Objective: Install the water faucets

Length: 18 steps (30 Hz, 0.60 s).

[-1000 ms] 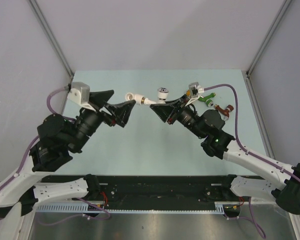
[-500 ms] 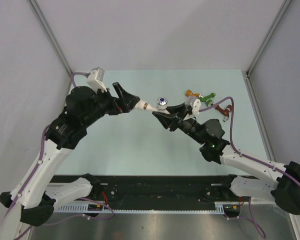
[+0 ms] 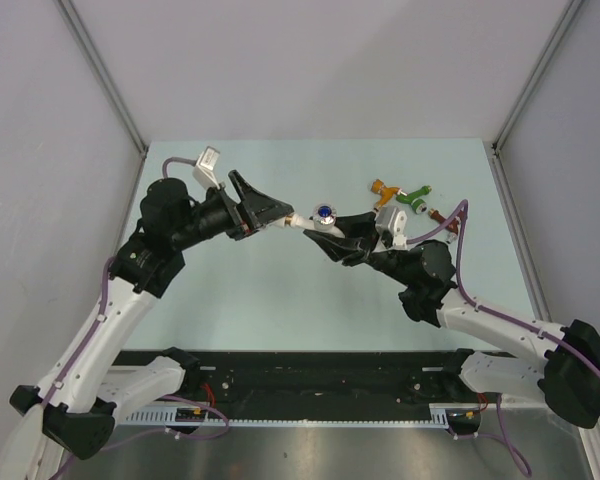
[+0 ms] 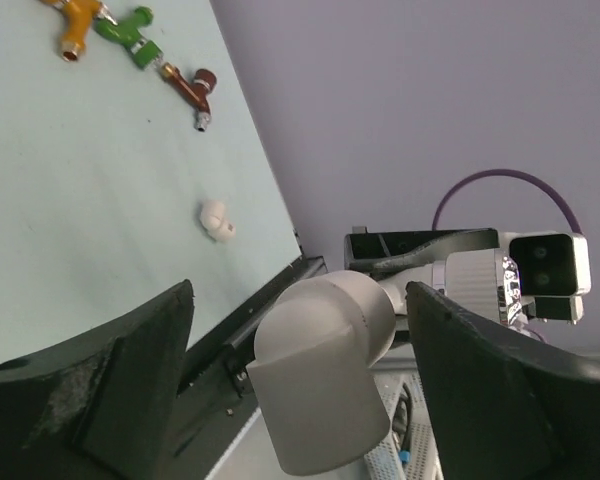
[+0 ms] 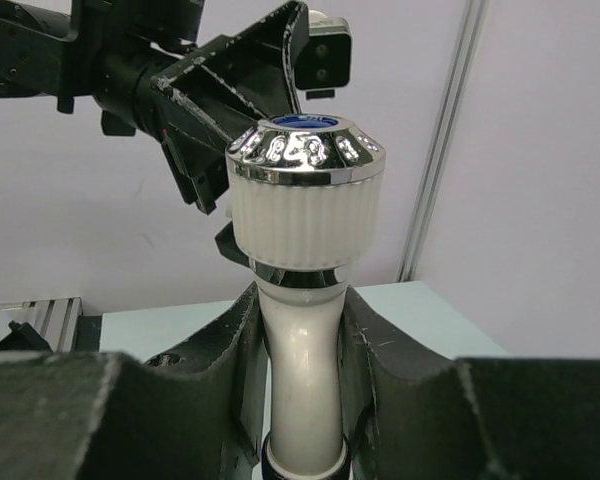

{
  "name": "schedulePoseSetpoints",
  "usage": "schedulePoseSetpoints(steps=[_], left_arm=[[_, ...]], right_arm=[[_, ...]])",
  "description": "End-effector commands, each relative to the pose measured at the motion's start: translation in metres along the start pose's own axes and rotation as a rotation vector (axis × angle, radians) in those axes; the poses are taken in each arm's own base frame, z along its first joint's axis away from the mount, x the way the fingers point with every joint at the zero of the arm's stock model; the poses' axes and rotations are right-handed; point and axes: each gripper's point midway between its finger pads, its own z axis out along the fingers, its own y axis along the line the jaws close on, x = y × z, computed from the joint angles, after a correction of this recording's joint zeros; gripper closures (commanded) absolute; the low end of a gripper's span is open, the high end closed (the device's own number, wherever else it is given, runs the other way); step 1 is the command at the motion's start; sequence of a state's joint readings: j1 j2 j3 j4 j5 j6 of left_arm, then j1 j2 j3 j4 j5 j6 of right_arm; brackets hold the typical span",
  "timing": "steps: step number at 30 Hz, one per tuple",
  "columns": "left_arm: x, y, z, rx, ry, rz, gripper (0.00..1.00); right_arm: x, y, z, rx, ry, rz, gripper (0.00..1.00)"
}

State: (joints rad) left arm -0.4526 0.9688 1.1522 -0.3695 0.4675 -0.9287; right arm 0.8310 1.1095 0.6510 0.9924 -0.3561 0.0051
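Observation:
My right gripper (image 3: 332, 240) (image 5: 302, 330) is shut on the white faucet's stem (image 5: 305, 385), its silvery knob (image 3: 325, 213) (image 5: 305, 150) pointing up, held above the table. A white elbow connector (image 3: 298, 219) (image 4: 325, 370) sits on the faucet's end. My left gripper (image 3: 280, 214) (image 4: 295, 380) is open, and its fingers (image 4: 130, 370) straddle the elbow with a gap showing on one side. The orange faucet (image 3: 382, 187) (image 4: 77, 18), the green faucet (image 3: 415, 196) (image 4: 128, 27) and the dark red faucet (image 3: 440, 214) (image 4: 190, 88) lie in a row at the far right of the table.
A small white connector (image 4: 217, 219) lies on the pale table (image 3: 260, 300) near its right edge. Grey walls and metal corner posts (image 3: 535, 75) close in the back and sides. A black rail (image 3: 310, 375) runs along the near edge by the arm bases.
My left arm has come down and swung right, bringing its gripper around the elbow connector. My right gripper has kept the white faucet aloft and tilted its knob upward, meeting the left in mid-air.

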Motion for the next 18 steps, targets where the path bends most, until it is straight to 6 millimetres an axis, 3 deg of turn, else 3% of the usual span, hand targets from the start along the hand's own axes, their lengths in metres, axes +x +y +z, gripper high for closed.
schedulePoseSetpoints(steps=[1, 9, 16, 18], left_arm=[[0.001, -0.031, -0.008, 0.146, 0.022, -0.032, 0.15], [0.002, -0.037, -0.011, 0.176, 0.028, -0.028, 0.45], [0.007, -0.045, -0.011, 0.265, 0.042, -0.004, 0.94], [0.007, -0.047, -0.012, 0.284, 0.036, 0.018, 1.0]], right_arm=[[-0.034, 0.004, 0.004, -0.047, -0.131, -0.082, 1.0], [-0.031, -0.001, 0.0, -0.035, -0.122, -0.086, 1.0], [-0.032, -0.005, -0.001, -0.01, -0.126, -0.008, 1.0], [-0.039, -0.004, -0.001, -0.004, -0.136, 0.058, 1.0]])
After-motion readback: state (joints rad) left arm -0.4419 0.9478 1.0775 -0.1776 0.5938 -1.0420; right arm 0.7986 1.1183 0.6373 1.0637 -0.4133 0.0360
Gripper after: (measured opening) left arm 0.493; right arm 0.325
